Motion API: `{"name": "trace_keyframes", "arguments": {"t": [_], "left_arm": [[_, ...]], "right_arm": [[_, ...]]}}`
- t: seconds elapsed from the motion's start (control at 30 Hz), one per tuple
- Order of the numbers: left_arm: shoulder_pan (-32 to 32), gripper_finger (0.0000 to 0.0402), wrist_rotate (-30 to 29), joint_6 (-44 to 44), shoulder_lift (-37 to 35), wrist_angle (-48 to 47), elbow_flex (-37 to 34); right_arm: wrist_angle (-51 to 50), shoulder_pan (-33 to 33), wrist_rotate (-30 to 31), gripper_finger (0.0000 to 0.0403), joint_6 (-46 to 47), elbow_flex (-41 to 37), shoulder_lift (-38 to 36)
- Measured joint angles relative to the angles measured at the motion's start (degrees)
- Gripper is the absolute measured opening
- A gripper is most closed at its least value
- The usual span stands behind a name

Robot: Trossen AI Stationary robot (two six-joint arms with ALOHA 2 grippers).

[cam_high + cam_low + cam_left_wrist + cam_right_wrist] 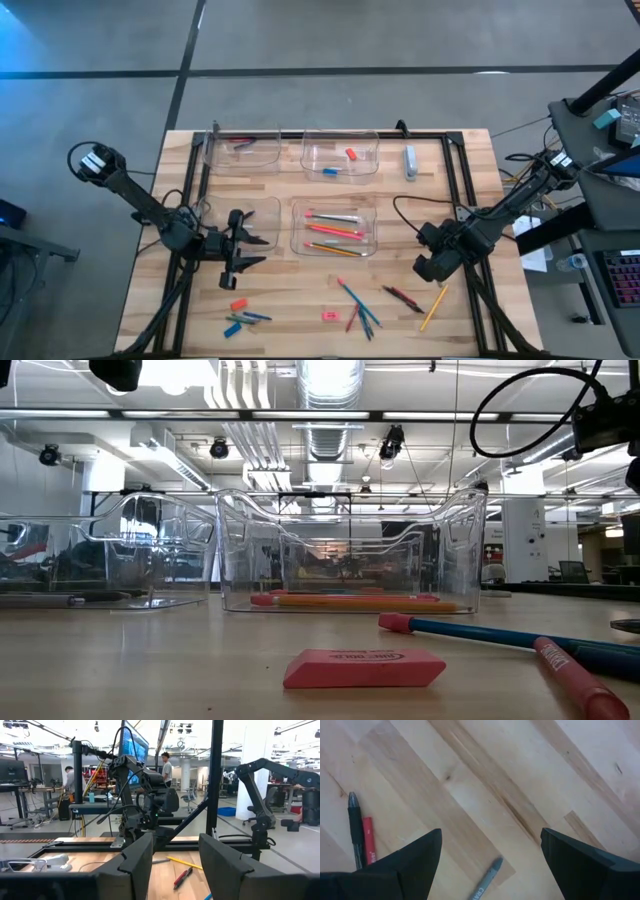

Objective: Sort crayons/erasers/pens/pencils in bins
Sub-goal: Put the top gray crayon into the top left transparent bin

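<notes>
Midway through sorting: pencils already in the middle bin. Right end effector wide open, empty, hovering near the surface's front right over a crayon. Left end effector half-open, empty. Next: descend, straddle, close.

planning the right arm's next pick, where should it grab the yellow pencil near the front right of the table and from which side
Grip the yellow pencil mid-shaft, from straight above. It lies flat on the table at a diagonal, clear of the dark pen beside it, so the open right gripper should turn its fingers across the shaft.
</notes>
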Motion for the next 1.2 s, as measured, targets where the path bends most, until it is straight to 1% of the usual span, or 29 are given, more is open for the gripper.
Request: {"name": "trace_keyframes", "arguments": {"t": [0.4, 0.87, 1.1, 1.2], "left_arm": [[0.0, 0.0145, 0.0, 0.0, 0.0, -0.02, 0.0], [0.0, 0.0145, -0.02, -0.04, 0.07, -0.04, 0.0], [0.01, 0.0145, -0.04, -0.04, 0.07, -0.04, 0.0], [0.02, 0.0145, -0.04, -0.04, 0.07, -0.04, 0.0]], "right_arm": [[0.09, 0.0, 0.78, 0.0325, 0.94, -1.61, 0.0], [0.13, -0.02, 0.74, 0.0325, 1.67, -1.71, 0.0], [-3.57, -0.39, -1.69, 0.0325, 3.08, 0.59, -0.04], [-0.83, -0.37, -1.84, 0.0325, 0.26, 1.09, -0.04]]}}
